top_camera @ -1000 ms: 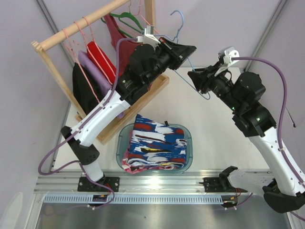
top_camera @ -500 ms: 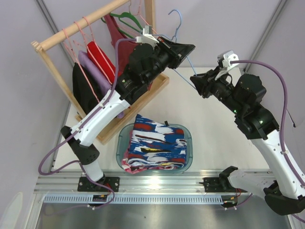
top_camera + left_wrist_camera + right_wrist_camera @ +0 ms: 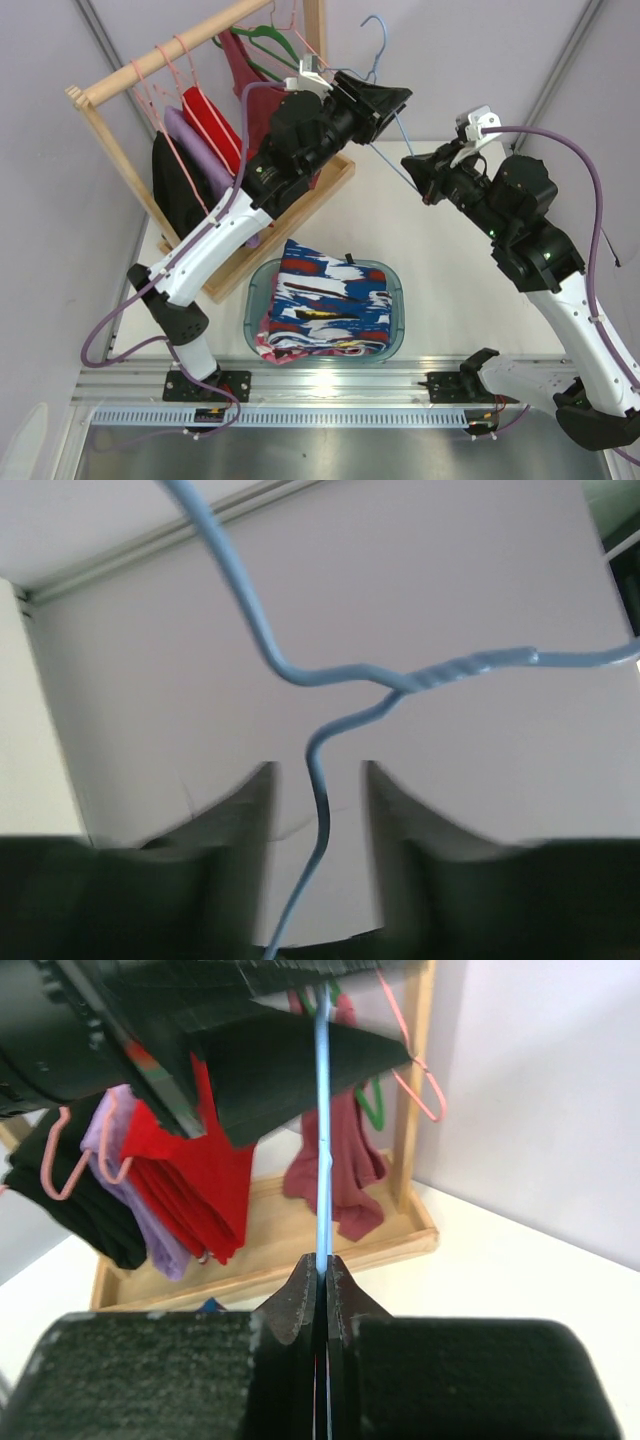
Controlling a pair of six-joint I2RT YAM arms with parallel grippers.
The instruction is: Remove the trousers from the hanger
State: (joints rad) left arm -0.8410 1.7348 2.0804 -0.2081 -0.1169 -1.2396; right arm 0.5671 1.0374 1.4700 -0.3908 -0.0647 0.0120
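The trousers (image 3: 330,296) lie bundled in the teal basin (image 3: 398,325) on the near worktop (image 3: 455,285), well apart from the bare light-blue wire hanger (image 3: 468,667) held aloft at the far side, so the removal looks done. The right gripper (image 3: 409,166) is clamped on the hanger's wire. The left gripper (image 3: 398,100) has its jaws apart around one shoulder wire. Only putting the hanger away seems left.

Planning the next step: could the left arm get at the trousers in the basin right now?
Not straight away, probably: the left end effector straddles the hanger wire. The trousers lie uncovered in the basin, so the way down looks free.
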